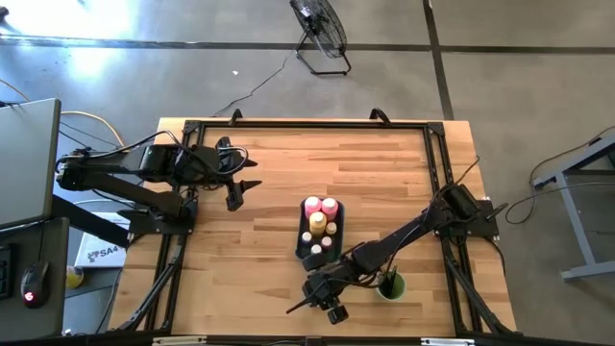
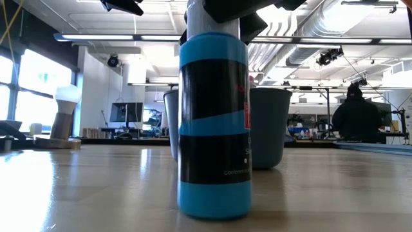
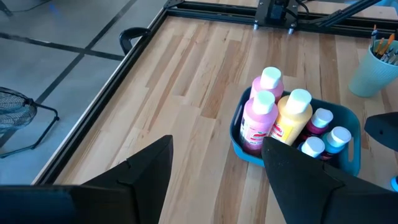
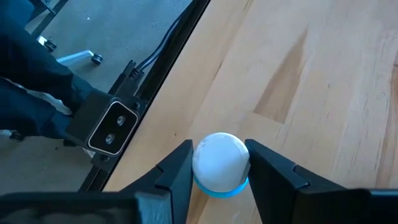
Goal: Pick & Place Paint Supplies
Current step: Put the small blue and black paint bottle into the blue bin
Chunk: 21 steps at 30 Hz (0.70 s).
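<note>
One jar: small blue jar (image 4: pixel 219 167) is standing upright on the table (image 1: pixel 259 173), likely light, stiff, slick
Hold: white cap
Right gripper (image 4: pixel 219 163): fingers are straddling the cap, grip unconfirmed
Left gripper (image 3: pixel 214 163): spread wide, empty

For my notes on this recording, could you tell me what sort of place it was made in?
Probably an open-plan lab or workshop: a concrete floor around the wooden table, exposed ducts under a high ceiling, and workstations with monitors behind.

Blue tray (image 3: pixel 239 134) on wooden table (image 3: pixel 186 81) holds two pink squeeze bottles (image 3: pixel 258 121), one yellow bottle (image 3: pixel 292 118), small white-capped jars (image 3: pixel 326 134). Pale cup (image 3: pixel 372 71) of brushes stands nearby.
</note>
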Available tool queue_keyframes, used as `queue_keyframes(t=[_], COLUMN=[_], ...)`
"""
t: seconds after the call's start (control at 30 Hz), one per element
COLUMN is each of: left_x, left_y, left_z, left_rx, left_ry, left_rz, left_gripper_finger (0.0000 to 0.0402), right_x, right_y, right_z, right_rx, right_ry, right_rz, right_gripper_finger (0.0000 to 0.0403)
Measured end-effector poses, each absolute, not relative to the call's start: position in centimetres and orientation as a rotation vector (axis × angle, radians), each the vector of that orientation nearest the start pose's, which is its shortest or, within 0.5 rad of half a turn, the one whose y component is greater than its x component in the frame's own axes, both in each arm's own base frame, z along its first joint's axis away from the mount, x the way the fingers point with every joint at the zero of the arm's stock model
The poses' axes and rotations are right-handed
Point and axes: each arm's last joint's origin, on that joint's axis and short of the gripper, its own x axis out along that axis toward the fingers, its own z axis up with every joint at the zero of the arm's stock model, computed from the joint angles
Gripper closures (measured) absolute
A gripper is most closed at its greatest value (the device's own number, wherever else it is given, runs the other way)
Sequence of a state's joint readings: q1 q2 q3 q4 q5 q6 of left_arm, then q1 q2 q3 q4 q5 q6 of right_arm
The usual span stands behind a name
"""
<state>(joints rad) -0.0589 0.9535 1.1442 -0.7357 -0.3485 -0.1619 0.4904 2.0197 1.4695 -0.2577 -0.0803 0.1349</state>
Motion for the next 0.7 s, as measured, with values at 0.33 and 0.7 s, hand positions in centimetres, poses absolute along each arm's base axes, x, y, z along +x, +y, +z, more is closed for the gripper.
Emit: queue_keyframes(t=[0.33,0.7], left_x=[17.8,17.7], left_y=[-0.1,-0.1], left_z=[37.5,37.4], left_rx=[-0.045,-0.038], left_ry=[0.511,0.520], left_rz=[0.324,0.322], left_gripper_finger=[0.0160,0.0160], right_x=[38.7,37.6], right_y=[20.9,17.7], right_z=[19.9,25.5], right_rx=[-0.001,0.048], right_ry=[0.838,0.776], right_rz=[0.473,0.415], right_gripper_finger=[0.0279,0.0281])
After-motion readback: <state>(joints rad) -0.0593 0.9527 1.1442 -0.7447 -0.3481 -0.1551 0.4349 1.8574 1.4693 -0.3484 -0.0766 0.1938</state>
